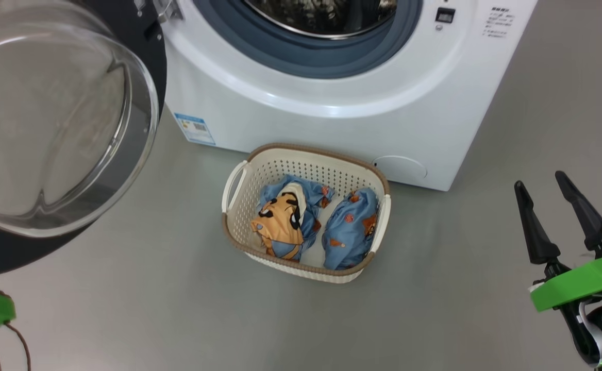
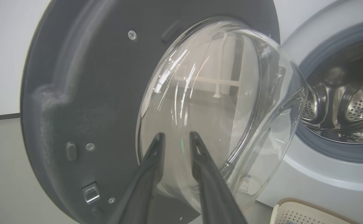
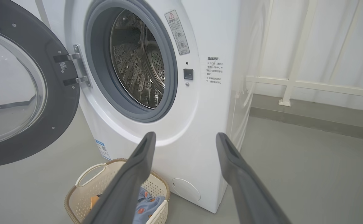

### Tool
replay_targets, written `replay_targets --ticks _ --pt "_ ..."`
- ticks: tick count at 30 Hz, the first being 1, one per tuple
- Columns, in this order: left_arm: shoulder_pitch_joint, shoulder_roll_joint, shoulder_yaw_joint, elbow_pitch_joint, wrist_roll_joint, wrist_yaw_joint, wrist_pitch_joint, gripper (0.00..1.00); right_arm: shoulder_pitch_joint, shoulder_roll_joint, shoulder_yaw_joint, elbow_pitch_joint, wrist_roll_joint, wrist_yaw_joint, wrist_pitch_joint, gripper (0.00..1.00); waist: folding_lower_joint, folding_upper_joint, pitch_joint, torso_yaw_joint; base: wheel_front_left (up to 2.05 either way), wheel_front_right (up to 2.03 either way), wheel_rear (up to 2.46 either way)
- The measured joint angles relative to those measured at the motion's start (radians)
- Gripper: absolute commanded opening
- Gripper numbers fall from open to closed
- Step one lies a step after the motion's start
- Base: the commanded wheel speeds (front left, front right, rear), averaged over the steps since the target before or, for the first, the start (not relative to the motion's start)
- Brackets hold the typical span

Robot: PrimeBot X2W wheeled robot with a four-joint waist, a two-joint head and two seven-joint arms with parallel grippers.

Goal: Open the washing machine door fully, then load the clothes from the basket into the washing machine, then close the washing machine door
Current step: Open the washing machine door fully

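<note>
The washing machine [image 1: 332, 108] stands with its steel drum [image 3: 138, 62] exposed. The washing machine door [image 1: 48, 118] is swung wide to the left, its glass bowl facing me. The basket [image 1: 239, 237] sits on the floor in front of the machine and holds the clothes: one garment with an orange face [image 1: 283, 219] and a blue one [image 1: 350, 229]. My left gripper [image 2: 177, 134] points at the door's glass bowl [image 2: 215, 93], its fingers slightly apart and empty. My right gripper [image 1: 539, 180] hovers open to the right of the basket, well apart from it.
Grey floor [image 1: 461, 288] surrounds the basket. A white railing [image 3: 293, 84] and pale curtain run behind the machine's right side. The open door's black rim [image 3: 60, 99] overhangs the floor left of the basket. A blue label [image 1: 194, 128] marks the machine's lower corner.
</note>
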Motion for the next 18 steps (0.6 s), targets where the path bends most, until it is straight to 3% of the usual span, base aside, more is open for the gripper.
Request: replay_targets --ticks 1,18 --pt "0.011 0.001 -0.008 -0.011 -0.01 0.0 0.0 1.0 0.005 0.003 -0.001 0.0 0.0 0.0 0.0 1.0 0.0 0.0 -0.006 -0.003 0.0 0.0 0.0" --pt "0.226 -0.021 -0.156 -0.189 -0.057 -0.003 0.0 1.0 0.089 0.049 -0.029 -0.004 0.0 0.0 0.0 1.0 0.0001 0.0 -0.097 -0.113 0.0 0.0 0.0"
